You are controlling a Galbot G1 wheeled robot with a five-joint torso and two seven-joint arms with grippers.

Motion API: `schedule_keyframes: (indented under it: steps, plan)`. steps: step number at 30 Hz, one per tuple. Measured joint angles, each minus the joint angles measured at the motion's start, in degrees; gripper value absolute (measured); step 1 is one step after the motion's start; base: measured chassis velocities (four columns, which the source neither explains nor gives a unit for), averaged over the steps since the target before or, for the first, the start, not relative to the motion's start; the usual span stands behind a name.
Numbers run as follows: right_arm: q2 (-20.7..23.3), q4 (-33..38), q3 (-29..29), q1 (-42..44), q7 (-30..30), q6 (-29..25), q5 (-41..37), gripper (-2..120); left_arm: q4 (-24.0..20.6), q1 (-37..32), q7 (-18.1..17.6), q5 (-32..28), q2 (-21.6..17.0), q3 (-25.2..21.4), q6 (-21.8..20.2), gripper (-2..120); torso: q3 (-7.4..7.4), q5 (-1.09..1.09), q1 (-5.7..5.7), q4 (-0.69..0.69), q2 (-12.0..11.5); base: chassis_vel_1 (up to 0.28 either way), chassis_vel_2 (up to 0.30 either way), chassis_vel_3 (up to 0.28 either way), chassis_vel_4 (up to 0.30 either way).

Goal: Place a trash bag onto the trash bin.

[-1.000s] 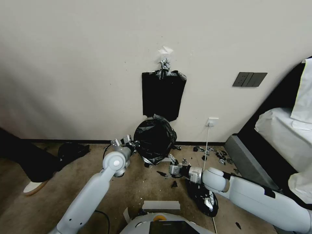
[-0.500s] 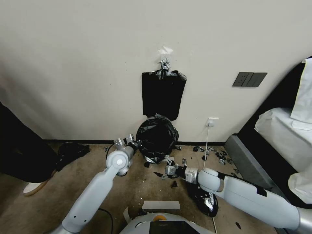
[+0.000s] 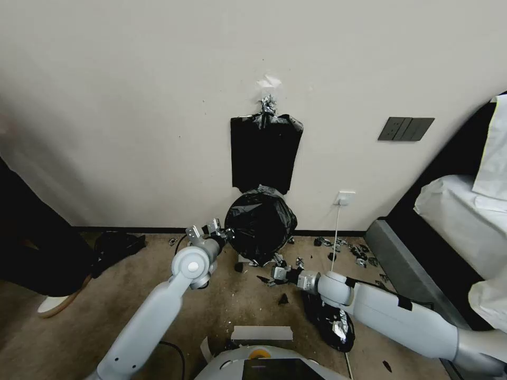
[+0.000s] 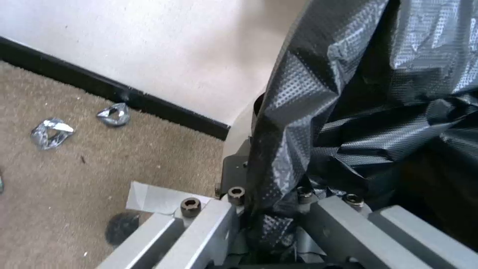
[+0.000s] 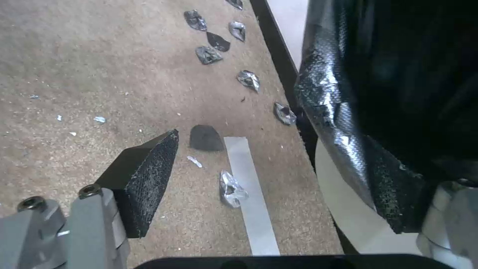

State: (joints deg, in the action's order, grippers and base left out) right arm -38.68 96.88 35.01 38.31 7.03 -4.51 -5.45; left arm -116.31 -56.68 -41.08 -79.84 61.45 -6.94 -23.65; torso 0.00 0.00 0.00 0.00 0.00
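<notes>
**Nearly lined: bag goes over bin by the wall**

Already draped, the trash bag (image 3: 260, 222) covers the trash bin (image 5: 343, 201), w/ only a strip of the bin's cream side showing under the film in the right wrist view. Bin sits on the carpet against the baseboard (image 3: 132, 230), right below the black bundle (image 3: 265, 153) clipped to the wall.

Left gripper (image 3: 210, 230) is at the bin's left side, clenched on a fold of bag film; the left wrist view shows the film pinched between its fingers (image 4: 209, 224). Left arm reaches fwd from the robot, elbow raised, wrist tipped toward the bin.

Right gripper (image 3: 278, 273) sits low at the bin's front-right, near the floor. Its pads (image 5: 144, 175) stand apart, one beside the bag's lower edge, nothing between them: released. Right arm runs low across the carpet, approx level, forearm pointed at the bin.

To do this step well, I'd judge: keep the left pinch firm but don't tug hard, as thin film tears, and draw the hem down evenly round the rim so the bin doesn't tip. Foil scraps (image 5: 249, 79) litter the carpet beside the bin.
</notes>
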Motion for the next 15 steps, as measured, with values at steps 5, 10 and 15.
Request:
schedule_keyframes:
  steps: [5,10,15]
  plan:
    - [1.18,2.8,0.07,0.71,-0.92,-0.06,-0.44,84,1.73,-0.01,0.3,1.33,0.12,0.0,0.01,0,0.0,0.0,0.0,0.0,0.0,0.0,0.0,0.0,0.0]
    - [3.08,6.07,0.07,1.66,-1.89,-0.08,-1.86,85,3.8,-0.08,1.1,3.29,0.02,-0.02,0.22,0,0.0,-0.01,0.0,0.0,0.0,0.0,0.0,0.0,0.0]
    - [5.91,10.14,0.07,2.77,-2.49,-0.04,-3.94,86,5.87,0.43,1.82,4.5,0.08,-0.22,0.73,0,0.0,0.0,0.0,0.0,0.0,0.0,0.0,0.0,0.0]
